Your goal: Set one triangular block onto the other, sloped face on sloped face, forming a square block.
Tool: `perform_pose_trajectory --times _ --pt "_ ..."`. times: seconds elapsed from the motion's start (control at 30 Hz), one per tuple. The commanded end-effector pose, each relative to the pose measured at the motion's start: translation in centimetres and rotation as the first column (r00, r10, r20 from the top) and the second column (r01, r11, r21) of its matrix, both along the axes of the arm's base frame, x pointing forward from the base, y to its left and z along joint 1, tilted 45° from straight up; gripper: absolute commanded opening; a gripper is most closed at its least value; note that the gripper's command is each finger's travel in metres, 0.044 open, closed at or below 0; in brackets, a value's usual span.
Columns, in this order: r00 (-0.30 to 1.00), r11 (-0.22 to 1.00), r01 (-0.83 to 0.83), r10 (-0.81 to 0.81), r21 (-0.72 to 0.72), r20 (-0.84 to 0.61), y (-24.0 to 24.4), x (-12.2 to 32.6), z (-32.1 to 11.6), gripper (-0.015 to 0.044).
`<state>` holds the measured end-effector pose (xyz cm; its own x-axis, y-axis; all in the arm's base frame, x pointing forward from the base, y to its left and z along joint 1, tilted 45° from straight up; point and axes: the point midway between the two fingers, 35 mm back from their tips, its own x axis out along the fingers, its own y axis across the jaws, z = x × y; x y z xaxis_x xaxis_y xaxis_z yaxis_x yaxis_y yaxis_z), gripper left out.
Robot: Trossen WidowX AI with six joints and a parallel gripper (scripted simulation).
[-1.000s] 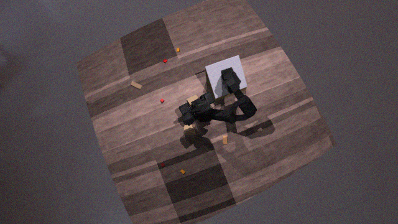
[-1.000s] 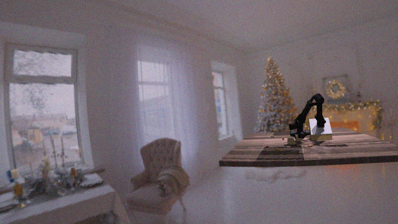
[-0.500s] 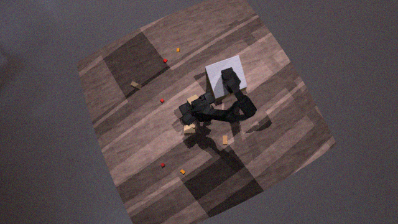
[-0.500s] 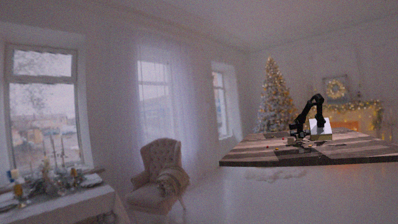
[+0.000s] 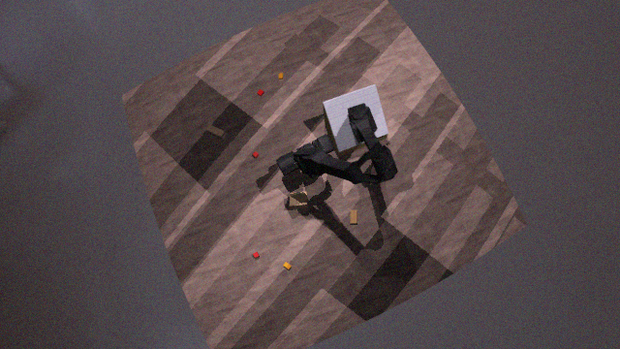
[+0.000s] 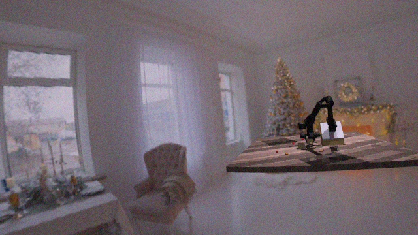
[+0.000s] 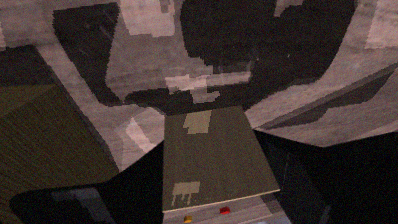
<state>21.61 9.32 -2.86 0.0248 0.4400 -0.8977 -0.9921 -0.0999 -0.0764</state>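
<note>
One tan triangular block (image 7: pixel 215 160) fills the space between my fingertips in the wrist view, with a broad flat face toward the camera. My gripper (image 7: pixel 206 136) (image 6: pixel 310 140) is shut on this block, low over the table. The arm hides the held block in the top view, and I cannot tell whether it touches the table. The other tan triangular block (image 5: pixel 298 199) (image 6: pixel 301 145) sits on the table just beside the gripper, partly in its shadow, and is apart from the held block as far as shows. It does not show in the wrist view.
The arm's white-topped pedestal (image 5: pixel 339 109) (image 6: pixel 333 141) (image 7: pixel 45 135) stands close by. Thin tan pieces (image 5: pixel 215 131) (image 5: pixel 354 217) lie on the table. Small red cubes (image 5: pixel 261 92) (image 5: pixel 255 154) (image 5: pixel 256 255) and orange pieces (image 5: pixel 281 76) (image 5: pixel 287 266) lie farther out.
</note>
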Motion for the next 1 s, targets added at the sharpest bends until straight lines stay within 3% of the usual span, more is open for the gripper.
perform_pose_trajectory --times 0.0,0.47,0.97 --pt "1.000 0.994 -0.006 0.007 0.108 -0.008 -0.8 0.0 -0.1 0.0000" --pt "0.998 0.890 -0.028 0.047 0.455 -0.032 -3.2 0.3 -1.0 0.0000" --pt "0.995 0.649 -0.032 0.095 0.760 -0.039 -5.2 0.7 -2.7 0.0000"
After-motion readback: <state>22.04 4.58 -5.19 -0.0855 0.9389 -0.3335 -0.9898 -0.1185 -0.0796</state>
